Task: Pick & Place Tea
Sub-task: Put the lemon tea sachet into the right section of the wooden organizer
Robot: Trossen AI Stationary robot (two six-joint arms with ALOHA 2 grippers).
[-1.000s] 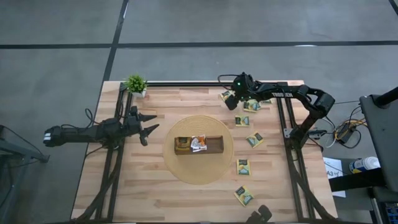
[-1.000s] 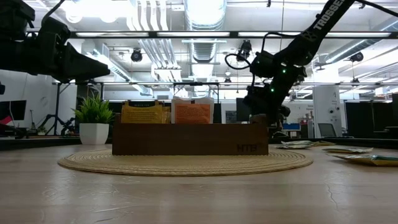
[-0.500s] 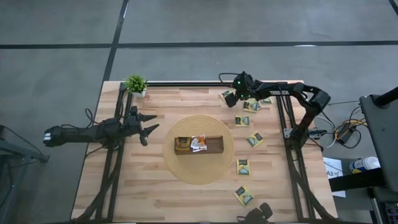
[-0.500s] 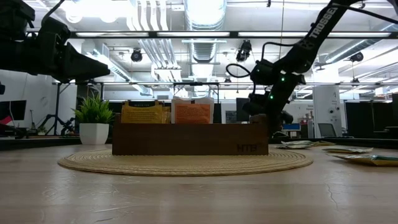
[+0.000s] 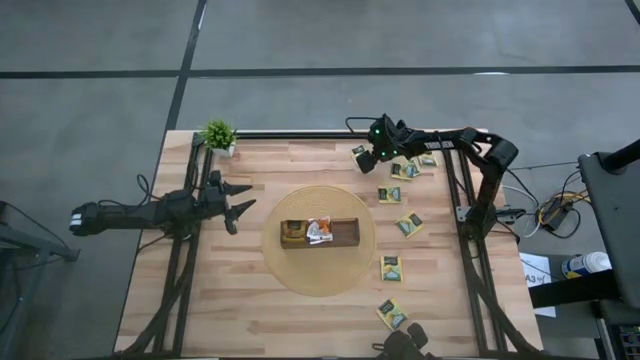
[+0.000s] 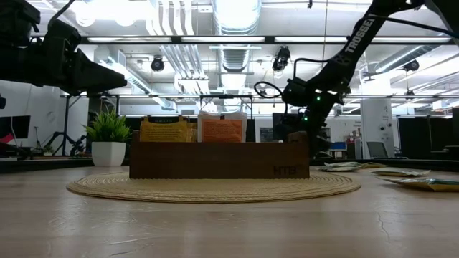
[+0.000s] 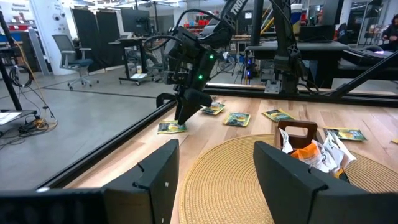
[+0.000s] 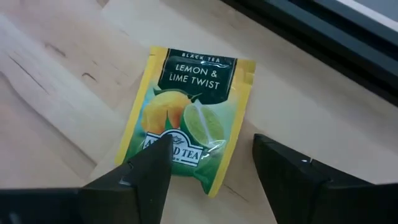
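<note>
**Op:** Checking the high view first. My right tool (image 5: 366, 160) hangs near the far edge of the tabletop (image 5: 220, 290), a little right of the middle, directly above the farthest tea sachet (image 5: 359, 151). My left tool (image 5: 236, 200) waits well apart on the other side, fingers spread, holding nothing. So the right arm is plainly nearer.

**Obs:** What else lies around?

**Op:** More sachets are scattered along the right side; one (image 5: 389, 194) lies near the woven mat (image 5: 300, 275). The wooden tray (image 5: 345, 235) sits mid-mat and already holds a few packets. A potted plant (image 5: 218, 135) stands at the far left corner, clear of the work.

**Obs:** Low view?

**Op:** It shows the right tool (image 6: 297, 132) low behind the tray (image 6: 219, 160); the target sachet is hidden there.

**Obs:** Left wrist?

**Op:** Its fingers are apart. Across the tabletop, the right tool (image 7: 186, 112) points down at the sachet (image 7: 171, 127), close to the frame rail.

**Obs:** Right wrist?

**Op:** The lemon-and-lime sachet (image 8: 186, 118) lies flat just ahead of the spread fingers (image 8: 146, 171), empty. Its long axis runs away from the tool, slightly skewed. I judge a straight descent would set the left finger on the sachet; the rail beside it is the only crowding.
</note>
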